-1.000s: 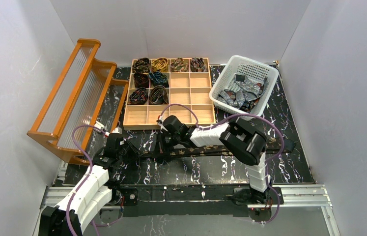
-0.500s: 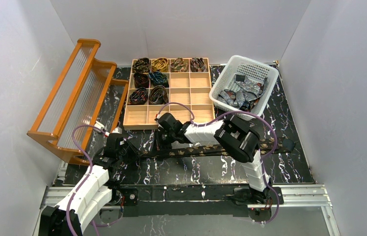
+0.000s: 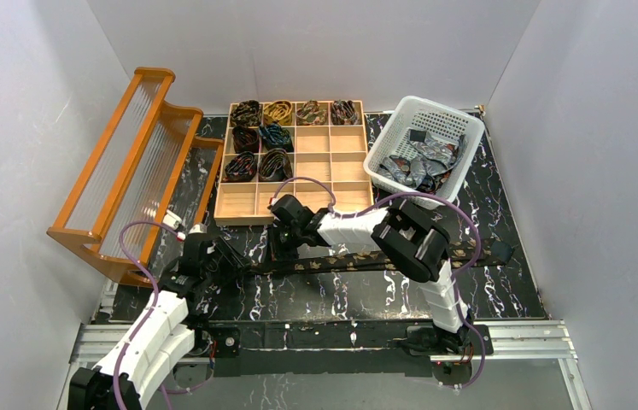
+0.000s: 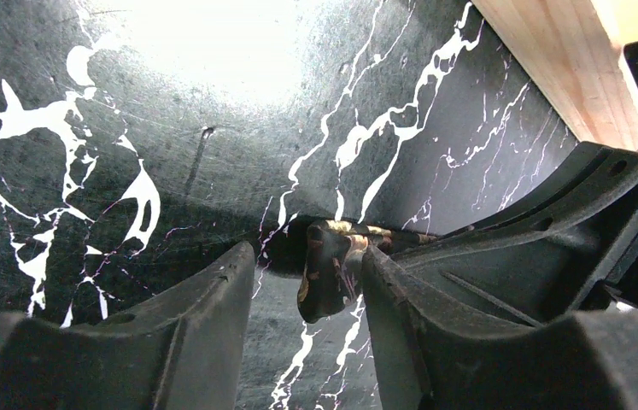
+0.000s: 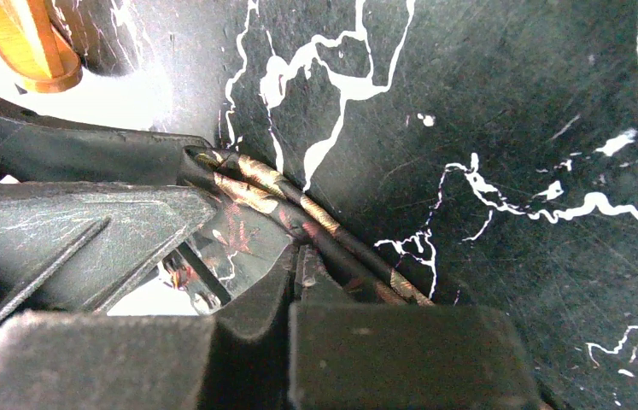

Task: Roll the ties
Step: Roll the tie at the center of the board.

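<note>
A long dark brown tie (image 3: 383, 259) with gold marks lies stretched across the black marble table. Its left end (image 4: 328, 273) is folded into a small lump that sits between my left gripper's (image 4: 307, 282) open jaws and touches only the right finger. That gripper (image 3: 228, 260) is low at the tie's left end. Close beside it, my right gripper (image 3: 283, 248) is shut, with its tips (image 5: 294, 256) down on the tie's two doubled strands (image 5: 298, 209). Whether fabric is pinched between them does not show. Several rolled ties (image 3: 260, 137) fill compartments of the wooden tray (image 3: 332, 166).
A white plastic basket (image 3: 435, 104) at the back right holds loose grey-silver ties (image 3: 418, 162). A tall wooden rack (image 3: 127, 162) stands along the left side, its foot close to my left arm. The tray's near edge (image 4: 571, 68) lies just behind both grippers.
My left gripper has opened and let go of the tie's folded end. My right gripper has slid left along the tie towards the left gripper, staying shut.
</note>
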Robot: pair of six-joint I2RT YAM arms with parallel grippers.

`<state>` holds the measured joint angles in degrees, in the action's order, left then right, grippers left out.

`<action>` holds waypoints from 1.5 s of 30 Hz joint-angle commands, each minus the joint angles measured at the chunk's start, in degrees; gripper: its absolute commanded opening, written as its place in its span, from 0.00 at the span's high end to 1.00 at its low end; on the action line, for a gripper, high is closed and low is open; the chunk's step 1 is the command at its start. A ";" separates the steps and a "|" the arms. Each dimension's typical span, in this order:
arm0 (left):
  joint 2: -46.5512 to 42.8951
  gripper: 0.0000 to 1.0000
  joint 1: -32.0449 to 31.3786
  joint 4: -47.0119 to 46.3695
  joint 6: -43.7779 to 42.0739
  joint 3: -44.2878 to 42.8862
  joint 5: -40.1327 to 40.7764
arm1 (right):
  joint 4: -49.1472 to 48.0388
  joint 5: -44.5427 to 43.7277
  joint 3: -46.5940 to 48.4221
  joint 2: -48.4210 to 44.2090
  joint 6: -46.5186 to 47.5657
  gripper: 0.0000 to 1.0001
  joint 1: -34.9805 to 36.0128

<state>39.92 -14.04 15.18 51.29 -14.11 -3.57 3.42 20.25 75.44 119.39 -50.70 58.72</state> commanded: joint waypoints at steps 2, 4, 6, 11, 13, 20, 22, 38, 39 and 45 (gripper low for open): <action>-1.00 0.58 0.02 1.94 0.28 -0.57 0.44 | 7.68 -2.82 0.43 4.37 3.04 0.99 -0.58; -1.30 0.65 -0.08 1.87 0.58 -0.29 0.24 | 8.11 -2.84 0.73 4.51 3.19 0.99 -0.62; -1.36 0.71 -0.11 1.86 0.74 0.05 0.03 | 8.25 -2.90 0.85 4.56 3.24 0.99 -0.62; -0.53 0.91 -0.08 0.86 0.26 0.54 -0.26 | 8.07 -1.59 2.27 4.42 4.58 0.99 -0.74; 0.36 1.00 -0.11 0.37 -0.58 -0.03 -0.55 | 9.60 -2.03 4.14 3.18 5.83 0.99 -0.76; 1.05 1.00 -0.10 -0.14 -0.61 -1.45 -0.10 | 14.55 -6.35 9.36 -3.38 10.27 0.92 -0.87; 1.26 1.00 -0.11 -0.15 -0.59 -1.45 -0.05 | 14.22 -7.08 7.93 -5.33 10.11 0.91 -0.81; 1.78 1.00 -0.11 -0.25 -1.38 -2.25 -0.68 | 14.06 -9.43 0.81 -0.88 5.61 0.99 -0.87; 1.57 1.00 -0.11 -0.27 -1.62 -2.50 -0.89 | 15.01 -9.53 1.24 -0.23 5.87 0.99 -0.85; 0.63 1.00 -0.10 0.48 -4.04 -6.46 -1.37 | 16.72 -10.81 0.70 0.72 5.48 0.99 -0.80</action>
<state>41.50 -14.04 15.03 49.63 -16.10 -4.34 16.16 14.72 76.73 116.44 -45.47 57.87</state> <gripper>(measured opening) 0.023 0.029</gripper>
